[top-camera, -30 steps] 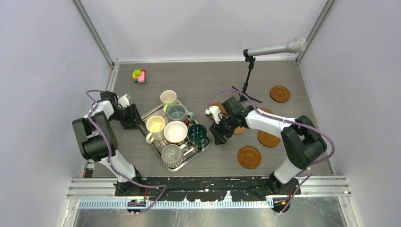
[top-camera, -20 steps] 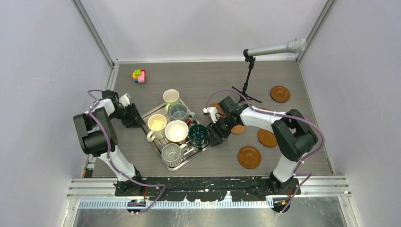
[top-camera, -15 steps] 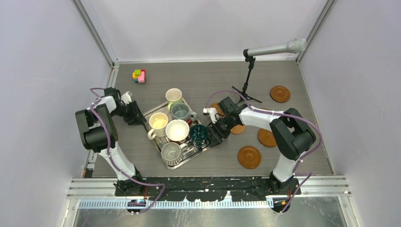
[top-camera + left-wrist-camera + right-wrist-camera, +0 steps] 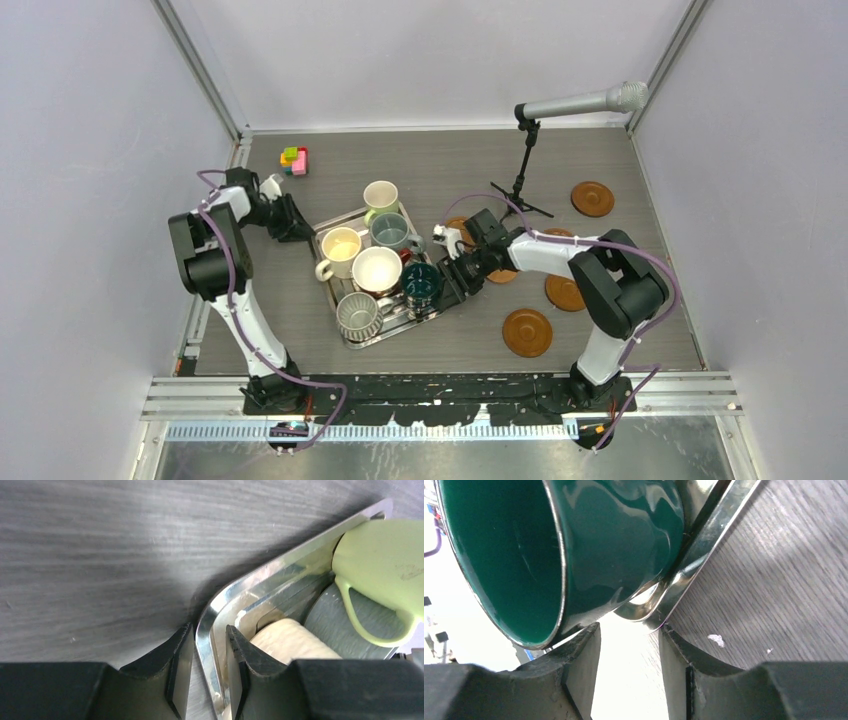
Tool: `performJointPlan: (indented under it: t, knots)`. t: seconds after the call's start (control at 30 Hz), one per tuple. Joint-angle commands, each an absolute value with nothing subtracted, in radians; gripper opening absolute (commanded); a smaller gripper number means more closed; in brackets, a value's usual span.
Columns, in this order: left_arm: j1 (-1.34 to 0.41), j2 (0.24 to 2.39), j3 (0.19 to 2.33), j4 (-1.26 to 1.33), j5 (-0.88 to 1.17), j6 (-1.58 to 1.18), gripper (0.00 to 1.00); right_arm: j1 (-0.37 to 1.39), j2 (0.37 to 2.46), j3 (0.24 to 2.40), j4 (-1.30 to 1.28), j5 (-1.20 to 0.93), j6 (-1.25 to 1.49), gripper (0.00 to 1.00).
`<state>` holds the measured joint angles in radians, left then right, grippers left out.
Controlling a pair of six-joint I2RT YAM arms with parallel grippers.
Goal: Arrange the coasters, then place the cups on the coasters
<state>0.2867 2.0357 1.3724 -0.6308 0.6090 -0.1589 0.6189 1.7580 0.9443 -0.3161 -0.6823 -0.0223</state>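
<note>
A steel tray (image 4: 398, 318) holds the cups: cream (image 4: 340, 245), red-brown with white inside (image 4: 377, 268), pale green (image 4: 381, 195), grey-blue (image 4: 390, 232), ribbed silver (image 4: 358, 313) and dark teal (image 4: 420, 282). My left gripper (image 4: 295, 228) is part open around the tray's far left rim (image 4: 260, 580), one finger on each side (image 4: 209, 630). My right gripper (image 4: 462, 280) stands open at the tray's right corner (image 4: 704, 545), beside the teal cup (image 4: 614, 545); its fingers (image 4: 629, 630) do not pinch the rim. Coasters lie to the right (image 4: 592, 198), (image 4: 527, 332), (image 4: 567, 291); others are partly under the right arm (image 4: 503, 272).
A microphone (image 4: 585, 102) on a black stand (image 4: 520, 200) rises at the back, just behind the right arm. A small coloured block toy (image 4: 294, 160) lies at the back left. Grey walls close in on three sides.
The left gripper narrowed onto the tray rim and moved toward the back, swinging the tray and its cups. The right gripper slid left to the tray's right corner and its jaws narrowed.
</note>
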Motion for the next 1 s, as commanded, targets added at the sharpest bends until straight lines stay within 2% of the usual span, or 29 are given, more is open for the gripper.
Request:
performJointPlan:
  t: [0.0,0.1,0.23,0.33,0.67,0.97]
  knots:
    - [0.285,1.955,1.288,-0.608,0.598,-0.16,0.33,0.627,1.745,0.88,-0.166,-0.697,0.124,0.5]
    - [0.291,1.916,1.248,-0.617,0.602,-0.157,0.35,0.627,1.804,0.896,-0.142,-0.735,0.186,0.48]
    - [0.291,1.882,1.206,-0.61,0.606,-0.152,0.43,0.627,1.881,0.912,-0.079,-0.777,0.248,0.4]
    - [0.29,1.889,1.187,-0.594,0.608,-0.144,0.44,0.628,1.902,0.902,0.013,-0.789,0.303,0.35]
    - [0.312,2.005,1.297,-0.55,0.565,-0.156,0.37,0.661,1.997,0.997,0.171,-0.767,0.411,0.28]
    - [0.329,2.092,1.41,-0.572,0.544,-0.145,0.33,0.667,2.1,1.111,0.211,-0.707,0.446,0.26]
